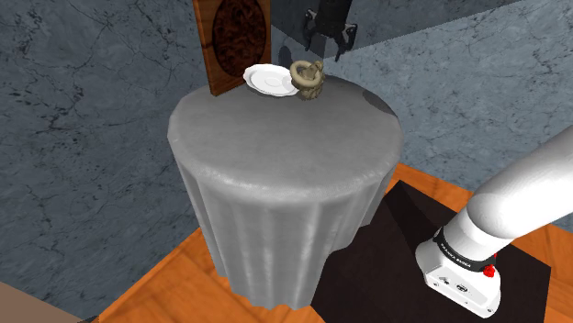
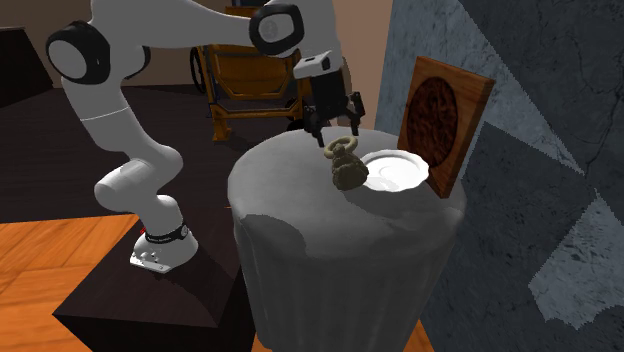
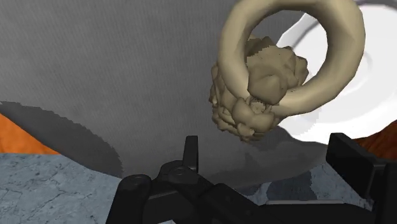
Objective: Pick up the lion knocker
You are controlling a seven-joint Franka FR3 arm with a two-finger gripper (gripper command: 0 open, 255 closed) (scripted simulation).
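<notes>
The lion knocker [image 1: 308, 78] sits on the far part of the tabletop [image 1: 275, 138] in the shoulder view, close against a white plate [image 1: 268, 81]. Whether it touches the rim I cannot tell. It is a lumpy tan head with a thick ring looped over it. It rests on the head, so the ring rises on top. I judge its long axis to run roughly upright, from head to ring.

In the wrist view the ring's opening faces nearly straight at the camera. The ring therefore seems tipped up toward the hand [image 2: 334, 125], and its rim would be the plainest thing to close on.

The hand hangs in the air above the knocker, a little toward the arm's side, pointing down at it. Its two black fingers [image 3: 191, 154] stand well apart and clasp nothing, and the knocker lies beyond their tips. This reads as a lining-up pose before a descent.

Behind the plate, a wooden board [image 2: 445, 110] with a dark round carving leans against the stone-patterned wall. A grey cloth drapes the round table to the floor.
</notes>
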